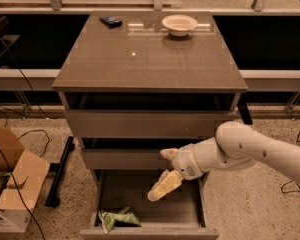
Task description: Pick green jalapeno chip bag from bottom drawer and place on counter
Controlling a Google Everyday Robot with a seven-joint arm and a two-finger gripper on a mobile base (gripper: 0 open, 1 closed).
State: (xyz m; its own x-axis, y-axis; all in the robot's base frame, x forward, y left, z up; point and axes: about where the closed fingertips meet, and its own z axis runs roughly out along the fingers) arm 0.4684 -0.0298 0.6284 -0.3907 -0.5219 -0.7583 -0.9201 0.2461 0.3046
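The green jalapeno chip bag (118,218) lies crumpled in the front left corner of the bottom drawer (190,204), which is pulled out. My gripper (158,176) hangs over the middle of the drawer, above and to the right of the bag, not touching it. Its pale fingers (163,186) are spread apart and hold nothing. My white arm reaches in from the right. The counter (150,59) is the glossy grey-brown top of the cabinet.
A white bowl (179,24) and a small dark object (111,21) sit at the back of the counter. The two upper drawers stand slightly out. An open cardboard box (12,186) and cables lie on the floor at left.
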